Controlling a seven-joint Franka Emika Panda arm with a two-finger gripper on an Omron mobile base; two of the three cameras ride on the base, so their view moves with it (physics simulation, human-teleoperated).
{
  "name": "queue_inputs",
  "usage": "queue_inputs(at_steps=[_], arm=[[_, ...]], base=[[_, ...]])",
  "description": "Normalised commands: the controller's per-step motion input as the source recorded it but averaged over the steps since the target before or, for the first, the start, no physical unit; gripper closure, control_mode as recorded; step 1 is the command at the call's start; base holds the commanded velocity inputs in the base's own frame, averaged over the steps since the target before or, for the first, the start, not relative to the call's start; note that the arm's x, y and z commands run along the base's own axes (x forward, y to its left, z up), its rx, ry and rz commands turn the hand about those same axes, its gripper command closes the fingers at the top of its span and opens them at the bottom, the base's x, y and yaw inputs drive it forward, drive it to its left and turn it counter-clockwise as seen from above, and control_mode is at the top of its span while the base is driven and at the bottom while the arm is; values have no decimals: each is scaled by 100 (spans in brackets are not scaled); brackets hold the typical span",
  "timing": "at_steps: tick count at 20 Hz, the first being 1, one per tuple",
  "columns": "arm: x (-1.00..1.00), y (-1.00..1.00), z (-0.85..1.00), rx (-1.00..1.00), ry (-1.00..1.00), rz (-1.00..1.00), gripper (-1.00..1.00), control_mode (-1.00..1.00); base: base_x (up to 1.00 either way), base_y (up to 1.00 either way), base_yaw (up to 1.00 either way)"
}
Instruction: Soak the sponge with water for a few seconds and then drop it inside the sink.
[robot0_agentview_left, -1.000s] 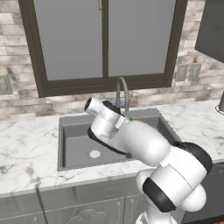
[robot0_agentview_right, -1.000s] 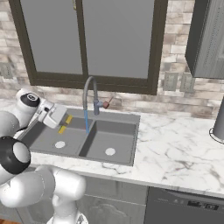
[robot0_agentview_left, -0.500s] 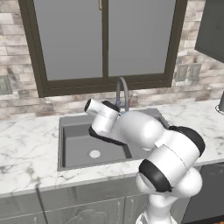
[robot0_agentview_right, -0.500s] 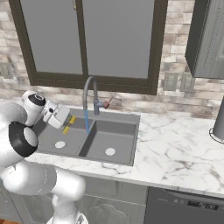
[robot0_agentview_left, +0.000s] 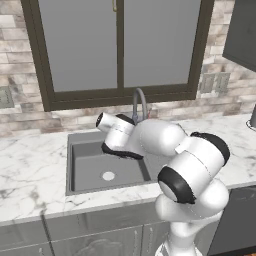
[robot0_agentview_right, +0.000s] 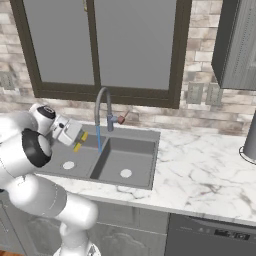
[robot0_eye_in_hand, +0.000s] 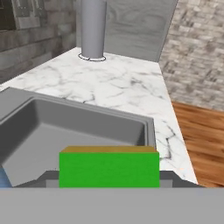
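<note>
Your hand (robot0_agentview_right: 79, 141) grips the small green-and-yellow sponge (robot0_eye_in_hand: 109, 169) over the dark grey double-basin sink (robot0_agentview_right: 142, 136), just beside the thin blue water stream (robot0_agentview_right: 99, 138). Soaking seems unfinished; next, slide it under.

The sponge (robot0_agentview_right: 80, 141) is held above the sink's (robot0_agentview_right: 136, 186) left basin, seemingly just left of the water (robot0_agentview_right: 99, 139).
</note>
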Motion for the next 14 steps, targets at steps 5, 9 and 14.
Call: queue_inputs(at_steps=[5,9,14], arm=[[20,0,-5,0,0,0,100,-100],[26,0,-16,0,0,0,100,-100],[33,0,-24,0,0,0,100,-100]], base=[[0,0,0],[0,0,0],[0,0,0]])
